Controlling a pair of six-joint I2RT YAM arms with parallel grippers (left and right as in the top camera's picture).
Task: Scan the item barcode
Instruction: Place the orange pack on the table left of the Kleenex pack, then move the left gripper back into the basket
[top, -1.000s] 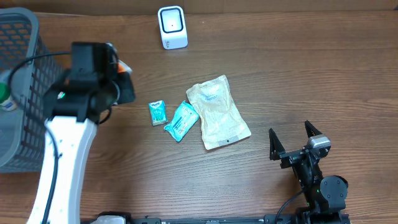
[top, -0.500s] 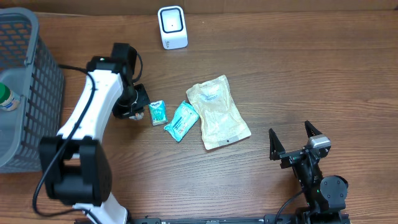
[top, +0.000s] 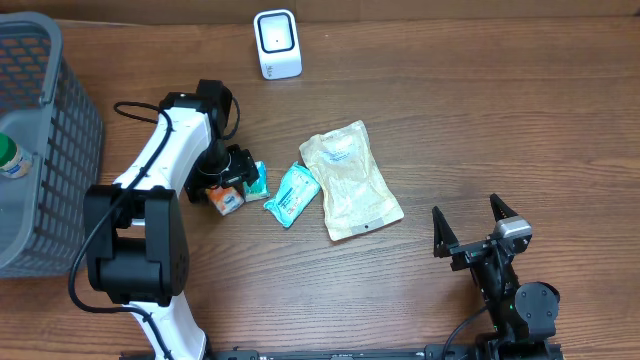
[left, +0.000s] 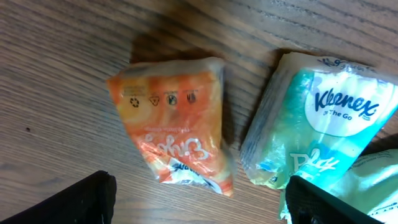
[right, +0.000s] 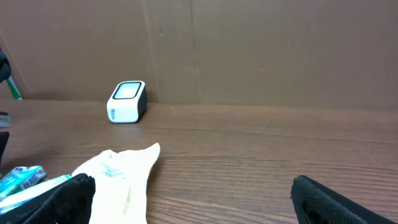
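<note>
An orange tissue packet (left: 174, 130) lies flat on the table, also in the overhead view (top: 226, 200), just left of a teal Kleenex pack (left: 317, 130). My left gripper (left: 199, 208) hovers right above it, open, its fingers (left: 68, 202) wide on either side and touching nothing. From overhead the left gripper (top: 232, 178) partly covers the small teal pack (top: 256, 180). No barcode shows on the packet's visible face. The white scanner (top: 277, 44) stands at the table's far edge, also in the right wrist view (right: 127, 101). My right gripper (top: 467, 215) rests open and empty at the near right (right: 196, 202).
A second teal tissue pack (top: 293, 194) and a beige pouch (top: 350, 180) lie right of the packet. A grey mesh basket (top: 50, 150) stands at the far left with a bottle (top: 10, 158) inside. A brown cardboard wall backs the table.
The left arm swung from beside the basket down to the table and its jaws opened, leaving the orange packet next to the small teal pack. The right arm stayed still.
</note>
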